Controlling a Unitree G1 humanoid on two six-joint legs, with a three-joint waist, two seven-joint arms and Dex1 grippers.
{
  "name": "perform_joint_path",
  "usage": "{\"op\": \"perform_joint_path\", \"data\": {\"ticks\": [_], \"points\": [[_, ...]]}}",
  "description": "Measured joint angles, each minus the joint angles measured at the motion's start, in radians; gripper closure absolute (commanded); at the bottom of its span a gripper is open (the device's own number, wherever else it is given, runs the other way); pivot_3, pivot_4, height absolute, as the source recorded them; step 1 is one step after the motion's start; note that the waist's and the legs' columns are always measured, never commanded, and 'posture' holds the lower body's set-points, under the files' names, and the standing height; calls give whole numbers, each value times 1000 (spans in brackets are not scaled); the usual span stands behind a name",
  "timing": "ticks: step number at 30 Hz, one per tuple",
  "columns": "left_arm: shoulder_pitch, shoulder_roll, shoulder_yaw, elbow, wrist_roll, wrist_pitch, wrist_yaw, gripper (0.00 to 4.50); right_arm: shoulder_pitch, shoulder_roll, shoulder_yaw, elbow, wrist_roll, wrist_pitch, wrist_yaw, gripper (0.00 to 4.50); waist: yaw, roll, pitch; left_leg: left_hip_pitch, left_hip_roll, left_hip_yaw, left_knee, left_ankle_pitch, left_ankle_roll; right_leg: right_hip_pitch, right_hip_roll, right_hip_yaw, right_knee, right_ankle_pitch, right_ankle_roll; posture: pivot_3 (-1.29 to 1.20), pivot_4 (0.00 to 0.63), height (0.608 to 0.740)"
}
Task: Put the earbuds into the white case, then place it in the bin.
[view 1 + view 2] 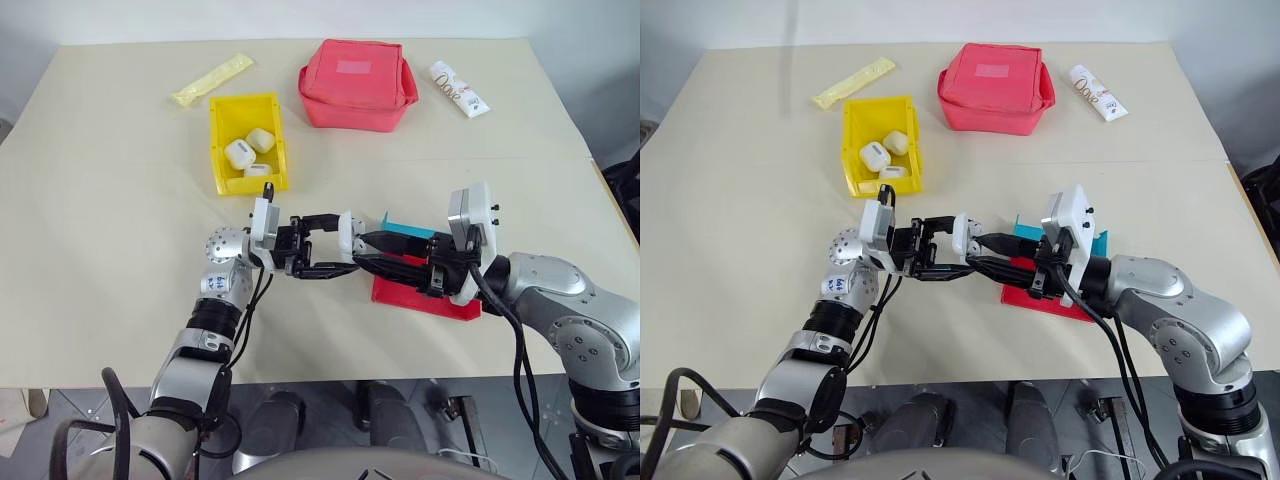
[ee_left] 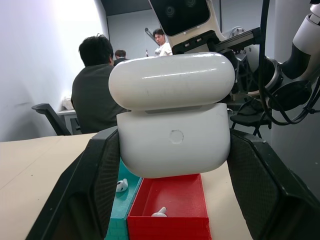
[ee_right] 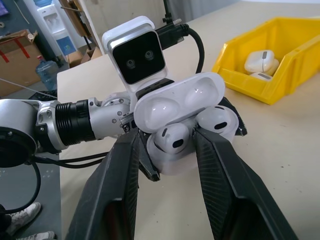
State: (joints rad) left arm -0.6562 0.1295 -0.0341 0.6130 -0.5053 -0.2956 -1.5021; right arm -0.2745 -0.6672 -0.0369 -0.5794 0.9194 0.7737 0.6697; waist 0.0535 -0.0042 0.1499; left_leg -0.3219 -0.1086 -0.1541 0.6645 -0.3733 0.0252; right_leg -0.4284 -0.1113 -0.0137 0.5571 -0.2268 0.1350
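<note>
From the left eye view, the white case (image 1: 346, 236) hangs above the tabletop (image 1: 120, 220) between the two arms, pinched in the left gripper (image 1: 340, 258), whose jaws are pressed onto its body. The right gripper (image 1: 372, 250) points at the case from the other side, its fingertips right at it above the red-and-blue tray (image 1: 425, 295). The bin (image 1: 248, 142) stands well apart, farther back, with three white cases inside it. A red zip pouch (image 1: 358, 84), a white tube (image 1: 459, 88) and a yellow sachet (image 1: 212, 79) lie near the far edge.

In the left wrist view the case sits squarely between the two black fingers (image 2: 95, 175), both flanks touching its lower half; the lid is lifted a little off the body. Below it, one of the earbuds (image 2: 121, 185) lies in the teal part of the tray and another in the red part.

In the right wrist view the lid stands open and two earbuds rest in the case's wells. The right gripper's jaws are spread part way, one finger (image 3: 117, 185) on each side of the left-hand earbud; whether they press it cannot be told.
</note>
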Motion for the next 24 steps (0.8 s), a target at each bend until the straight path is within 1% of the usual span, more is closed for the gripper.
{"op": "perform_joint_path", "data": {"ticks": [16,24], "points": [[0,-26,17,43,-6,-36,0,1650,-72,-34,-22,-1,13,72,-26,2727,1,0,0,0,0,0,0,0,0,0,0,0,0,0,0,0,150,740],[-1,-32,25,78,-6,-50,0,1650,-74,-47,-48,-17,35,98,-28,2727,1,0,0,0,0,0,0,0,0,0,0,0,0,0,0,0,150,740]]}}
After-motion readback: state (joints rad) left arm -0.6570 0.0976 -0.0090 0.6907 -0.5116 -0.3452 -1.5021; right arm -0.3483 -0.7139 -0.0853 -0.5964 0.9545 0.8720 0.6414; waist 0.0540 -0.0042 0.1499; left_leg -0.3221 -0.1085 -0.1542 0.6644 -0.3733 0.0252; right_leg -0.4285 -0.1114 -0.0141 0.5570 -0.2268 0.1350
